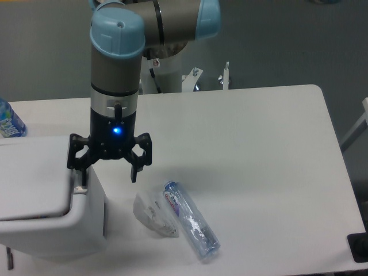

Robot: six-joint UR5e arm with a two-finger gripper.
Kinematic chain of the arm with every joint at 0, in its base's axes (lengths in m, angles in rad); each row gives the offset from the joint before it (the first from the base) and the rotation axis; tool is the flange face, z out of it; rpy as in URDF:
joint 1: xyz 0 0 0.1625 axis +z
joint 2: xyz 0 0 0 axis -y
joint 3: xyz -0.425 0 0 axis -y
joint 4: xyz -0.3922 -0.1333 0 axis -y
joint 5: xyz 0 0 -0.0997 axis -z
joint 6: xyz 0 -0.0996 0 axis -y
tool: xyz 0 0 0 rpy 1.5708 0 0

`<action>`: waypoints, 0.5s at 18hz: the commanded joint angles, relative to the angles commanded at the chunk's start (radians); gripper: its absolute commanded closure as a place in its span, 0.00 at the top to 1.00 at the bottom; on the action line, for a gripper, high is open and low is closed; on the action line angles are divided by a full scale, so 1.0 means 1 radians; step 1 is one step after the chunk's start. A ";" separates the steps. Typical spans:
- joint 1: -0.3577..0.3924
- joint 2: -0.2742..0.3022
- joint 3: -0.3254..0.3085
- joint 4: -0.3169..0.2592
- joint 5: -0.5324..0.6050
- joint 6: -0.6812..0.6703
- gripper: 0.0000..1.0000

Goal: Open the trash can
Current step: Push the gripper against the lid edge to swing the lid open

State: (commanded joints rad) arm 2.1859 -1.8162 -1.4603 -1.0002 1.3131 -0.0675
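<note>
1. Hand (109, 171) spread wide, gripping nothing, left finger at the grey push bar (80, 188).
2. Trash can (46, 213) at the near left of the tabletop (259, 172), lid down.
3. Best pressed straight down on the bar, squarely, without sliding off.
4. Crushed bottle (190, 227) beside crumpled wrapper (152, 214); label unreadable. Another bottle (8, 122) far left, print illegible.

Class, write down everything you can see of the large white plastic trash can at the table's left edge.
The large boxy white plastic trash can stands at the table's near-left corner, partly cut off by the frame. It has rounded corners, and its flat white lid lies closed. A grey push bar sits on the right rim. The black two-finger gripper hangs open above that rim, one finger at the bar.
</note>
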 joint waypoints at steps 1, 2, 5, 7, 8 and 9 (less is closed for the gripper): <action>0.000 0.000 0.000 0.000 0.000 0.000 1.00; 0.000 0.000 0.000 0.000 0.000 0.000 1.00; 0.000 0.003 0.009 0.000 0.000 0.002 1.00; 0.002 0.011 0.040 0.002 0.003 0.003 1.00; 0.006 0.011 0.066 0.003 0.006 0.005 1.00; 0.014 0.011 0.092 0.005 0.011 0.006 1.00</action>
State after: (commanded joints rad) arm 2.1997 -1.8055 -1.3686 -0.9956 1.3238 -0.0614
